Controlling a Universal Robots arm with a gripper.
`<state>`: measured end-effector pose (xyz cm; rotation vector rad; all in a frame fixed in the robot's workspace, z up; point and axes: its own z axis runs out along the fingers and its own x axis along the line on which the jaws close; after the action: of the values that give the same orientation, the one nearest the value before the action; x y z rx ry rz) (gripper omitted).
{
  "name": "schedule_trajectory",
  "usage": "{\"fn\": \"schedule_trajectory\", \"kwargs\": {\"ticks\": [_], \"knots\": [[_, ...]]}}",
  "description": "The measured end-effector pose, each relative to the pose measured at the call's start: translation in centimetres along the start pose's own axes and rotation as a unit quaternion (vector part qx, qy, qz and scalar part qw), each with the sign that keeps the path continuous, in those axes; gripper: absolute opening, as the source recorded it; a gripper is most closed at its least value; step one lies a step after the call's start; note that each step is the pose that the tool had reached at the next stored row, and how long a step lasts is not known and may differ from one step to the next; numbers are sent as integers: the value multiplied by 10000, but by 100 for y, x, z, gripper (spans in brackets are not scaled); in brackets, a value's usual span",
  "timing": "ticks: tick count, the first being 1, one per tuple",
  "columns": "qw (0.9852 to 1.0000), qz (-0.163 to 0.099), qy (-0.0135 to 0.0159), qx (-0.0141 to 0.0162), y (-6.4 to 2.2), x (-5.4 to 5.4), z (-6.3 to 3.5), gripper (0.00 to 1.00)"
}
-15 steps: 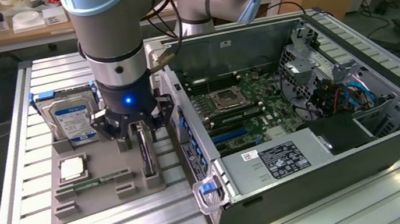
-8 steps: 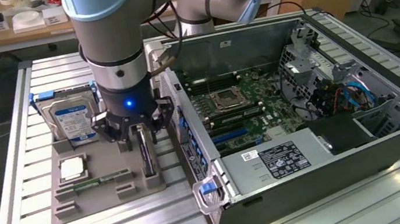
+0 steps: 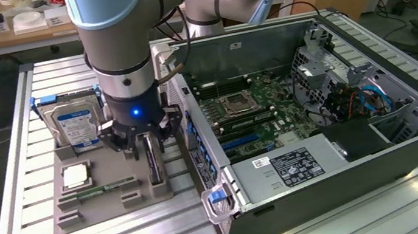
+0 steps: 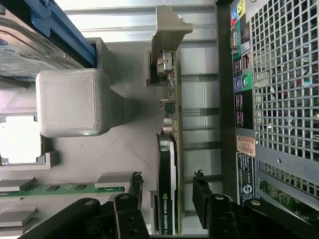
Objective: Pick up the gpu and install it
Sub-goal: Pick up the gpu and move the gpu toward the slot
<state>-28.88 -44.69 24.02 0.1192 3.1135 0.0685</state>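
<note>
The gpu [image 3: 155,169] stands on its edge in a slot at the right end of the grey holder [image 3: 83,215], beside the computer case. In the wrist view the gpu [image 4: 169,149] is a thin edge with a metal bracket at its far end and a black cooler on one face. My gripper [image 3: 146,143] hangs straight down over it. The gripper [image 4: 167,186] is open, and one dark finger [image 4: 133,185] stands on each side of the card with a small gap between pad and card. Nothing is held.
The open computer case [image 3: 265,48] lies to the exterior view's right, motherboard [image 3: 257,107] facing up. The holder also carries a silver hard drive [image 3: 74,120], a CPU [image 3: 75,174] and a green memory stick [image 3: 108,187]. The case's rear panel [image 4: 284,74] sits close beside the gpu.
</note>
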Motion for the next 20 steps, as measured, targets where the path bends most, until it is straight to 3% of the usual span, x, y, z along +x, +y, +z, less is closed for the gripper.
{"fn": "schedule_trajectory", "kwargs": {"ticks": [20], "knots": [[10000, 1, 0, 0, 47, 6, 96, 53]]}}
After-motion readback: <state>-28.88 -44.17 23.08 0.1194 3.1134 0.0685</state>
